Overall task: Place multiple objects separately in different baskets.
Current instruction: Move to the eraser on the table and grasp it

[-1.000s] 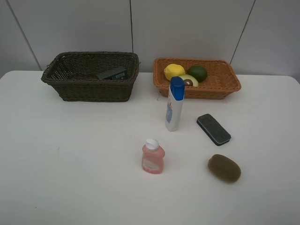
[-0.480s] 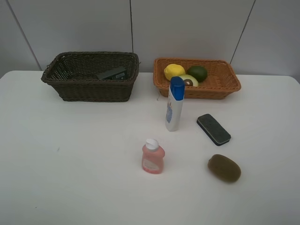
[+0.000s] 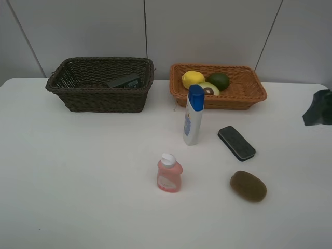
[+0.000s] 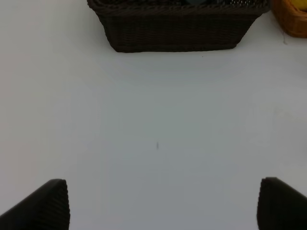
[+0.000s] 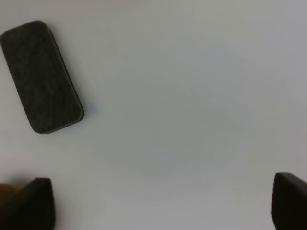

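Observation:
The dark brown basket (image 3: 104, 98) holds the dark green pump bottle (image 3: 124, 81), lying down. The orange-tan basket (image 3: 231, 101) holds the lemon (image 3: 192, 79), the avocado half (image 3: 209, 88) and the lime (image 3: 219, 81). On the table the white blue-capped bottle (image 3: 193, 116) and the pink bottle (image 3: 169, 174) stand upright, with the eraser (image 3: 236, 142) and the kiwi (image 3: 248, 186) to their right. My right gripper (image 5: 160, 203) is open above the table near the eraser (image 5: 41, 76). My left gripper (image 4: 163, 206) is open and empty, facing the dark basket (image 4: 177, 33).
A dark part of my right arm (image 3: 319, 108) shows at the right edge of the exterior view. A corner of the orange-tan basket (image 4: 292, 17) shows in the left wrist view. The white table ends at a grey wall behind the baskets.
My right arm has come into the exterior view at the right edge. The objects and baskets have not moved.

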{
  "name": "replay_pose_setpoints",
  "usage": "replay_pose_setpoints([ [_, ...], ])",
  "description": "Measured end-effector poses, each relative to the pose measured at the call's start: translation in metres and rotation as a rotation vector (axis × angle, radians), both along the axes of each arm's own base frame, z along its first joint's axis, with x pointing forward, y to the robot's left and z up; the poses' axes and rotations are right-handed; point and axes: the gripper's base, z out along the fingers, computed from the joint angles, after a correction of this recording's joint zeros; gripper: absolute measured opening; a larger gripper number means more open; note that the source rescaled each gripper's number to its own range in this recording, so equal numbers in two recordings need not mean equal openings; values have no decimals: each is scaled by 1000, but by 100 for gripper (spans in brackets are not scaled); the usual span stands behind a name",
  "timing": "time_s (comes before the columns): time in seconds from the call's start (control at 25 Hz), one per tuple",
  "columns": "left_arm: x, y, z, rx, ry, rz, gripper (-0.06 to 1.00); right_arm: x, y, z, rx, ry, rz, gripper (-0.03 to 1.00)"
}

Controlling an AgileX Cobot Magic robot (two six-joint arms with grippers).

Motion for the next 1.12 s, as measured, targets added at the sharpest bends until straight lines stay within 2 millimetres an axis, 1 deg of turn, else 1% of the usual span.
replay_pose_setpoints([
  [0.04, 0, 0, 0, 0, 0, 0, 99, 16, 2, -7, 9, 39, -4, 100],
  [0.16, 0, 0, 0, 0, 0, 0, 99, 52, 8, -26, 51, 122, -22, 100],
  [0.28, 0, 0, 0, 0, 0, 0, 99, 76, 17, -46, 66, 198, -2, 100],
  [0.36, 0, 0, 0, -1, 1, -1, 99, 86, 30, -59, 58, 243, 53, 100],
  [0.52, 0, 0, 0, -2, 1, -1, 99, 101, 59, -89, 47, 330, 140, 100],
  [0.6, 0, 0, 0, -2, 1, -2, 99, 107, 69, -101, 39, 362, 164, 100],
  [0.72, 0, 0, 0, -2, 1, -2, 99, 113, 82, -116, 28, 394, 208, 100],
  [0.88, 0, 0, 0, -2, 2, -2, 99, 116, 93, -136, 29, 430, 230, 100],
  [1.0, 0, 0, 0, -2, 2, -2, 99, 119, 95, -150, 28, 430, 233, 100],
  [1.12, 0, 0, 0, -2, 2, -2, 99, 122, 96, -158, 30, 417, 237, 100],
])
